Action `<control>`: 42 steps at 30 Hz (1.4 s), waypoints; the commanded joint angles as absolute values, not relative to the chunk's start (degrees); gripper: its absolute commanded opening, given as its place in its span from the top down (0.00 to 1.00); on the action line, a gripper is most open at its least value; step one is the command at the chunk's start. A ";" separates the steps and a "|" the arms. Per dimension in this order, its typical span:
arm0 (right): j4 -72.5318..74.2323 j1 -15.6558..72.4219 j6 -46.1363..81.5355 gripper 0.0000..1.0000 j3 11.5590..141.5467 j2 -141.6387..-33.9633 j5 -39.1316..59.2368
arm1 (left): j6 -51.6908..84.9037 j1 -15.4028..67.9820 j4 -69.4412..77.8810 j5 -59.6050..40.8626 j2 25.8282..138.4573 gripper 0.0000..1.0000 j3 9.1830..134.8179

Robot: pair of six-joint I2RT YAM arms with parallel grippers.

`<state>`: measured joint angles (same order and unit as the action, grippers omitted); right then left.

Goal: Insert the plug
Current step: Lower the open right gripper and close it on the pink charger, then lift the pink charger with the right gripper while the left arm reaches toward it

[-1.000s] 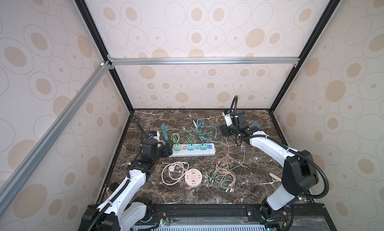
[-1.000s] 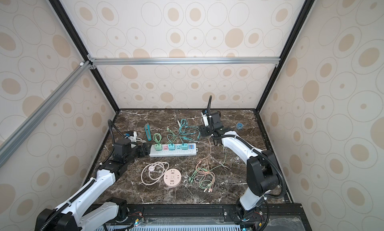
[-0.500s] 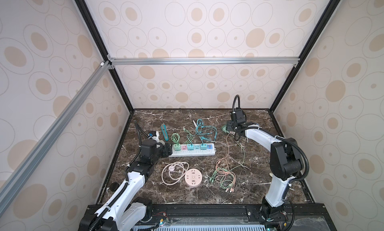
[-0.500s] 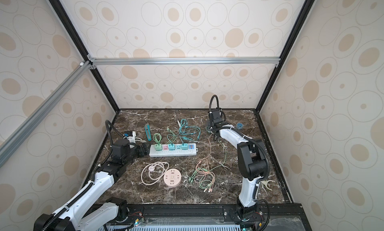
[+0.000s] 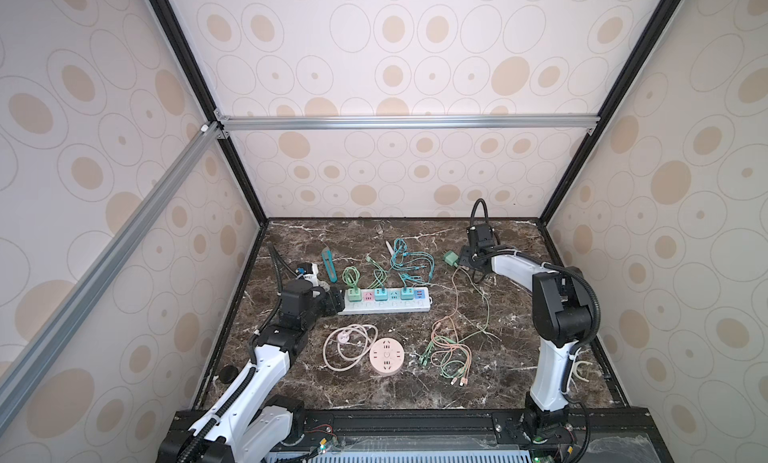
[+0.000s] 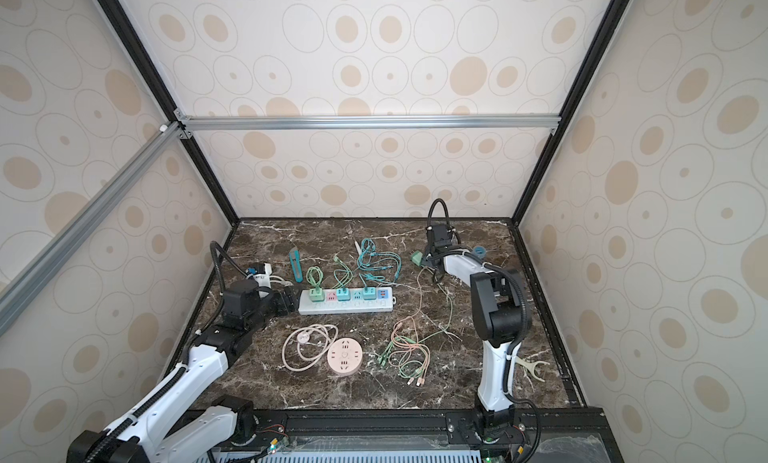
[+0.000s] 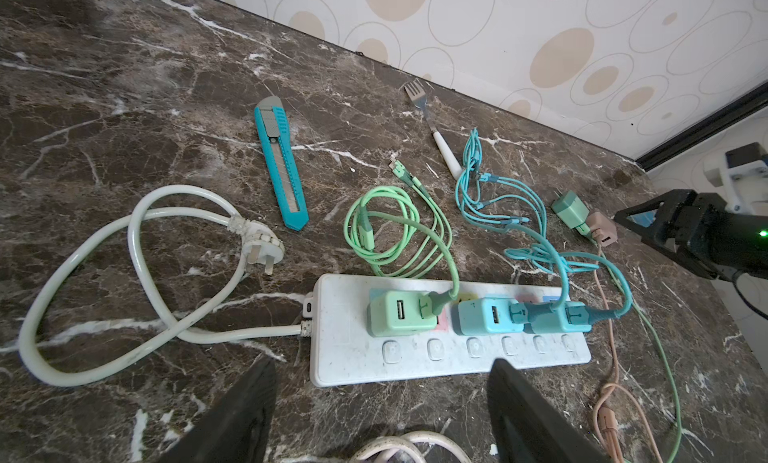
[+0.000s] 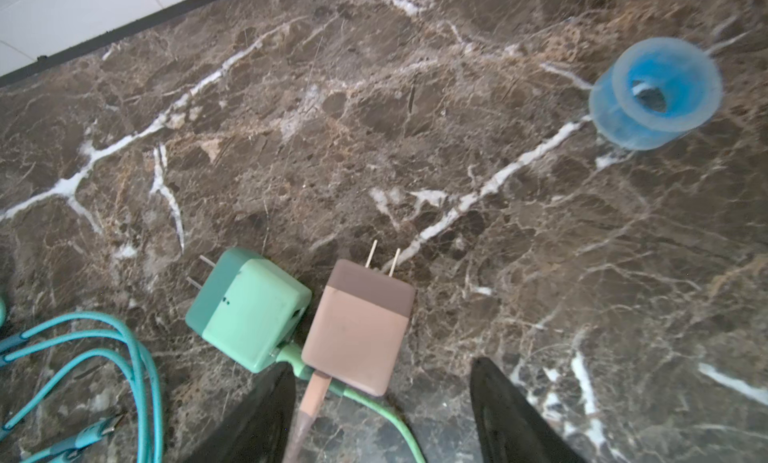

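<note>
**PLUG INSERTION: STATION STATUS**

The marble table carries all items. The white power strip lies near its centre. Three adapters are seated in the strip, and a pink outlet between the first two is uncovered.

The left gripper sits at the cord end of the strip. Its jaws stand wide apart and hold nothing. The right gripper is low over the far right part of the table, well apart from the strip. Its jaws are parted and clamp nothing.

A teal utility knife and a fork lie behind the strip. A blue tape roll stands near the back right corner.

The pink plug lies flat on the table, unplugged, with its prongs pointing away from the right gripper. Its cable end lies between the fingertips. Contact between finger and plug cannot be confirmed. The green plug lies just beside the pink plug.
</note>
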<state>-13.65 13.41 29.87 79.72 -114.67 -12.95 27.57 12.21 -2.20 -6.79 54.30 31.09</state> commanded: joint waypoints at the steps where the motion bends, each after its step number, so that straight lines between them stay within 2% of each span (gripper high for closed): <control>1: -12.85 12.90 32.13 0.30 81.21 -116.55 -10.40 | 26.72 11.78 -1.76 -7.03 53.80 0.20 31.38; 21: -13.25 11.46 32.14 0.37 85.43 -122.89 -8.35 | 26.55 11.78 -2.18 -6.77 53.56 0.20 31.59; 27: -13.27 11.16 31.34 0.42 85.42 -123.14 -6.86 | 26.62 11.78 -2.36 -6.83 53.53 0.20 31.71; 33: -11.83 10.59 29.22 0.52 84.05 -121.81 -4.99 | 26.46 11.82 -2.41 -7.41 53.46 0.20 31.89; 42: -7.74 10.46 20.01 0.60 80.12 -114.65 0.18 | 26.24 11.78 -1.87 -10.50 54.24 0.20 33.07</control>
<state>-10.17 10.79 24.45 81.47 -119.50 -2.48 27.49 12.21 -2.22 -8.86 54.30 31.11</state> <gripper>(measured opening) 0.438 0.801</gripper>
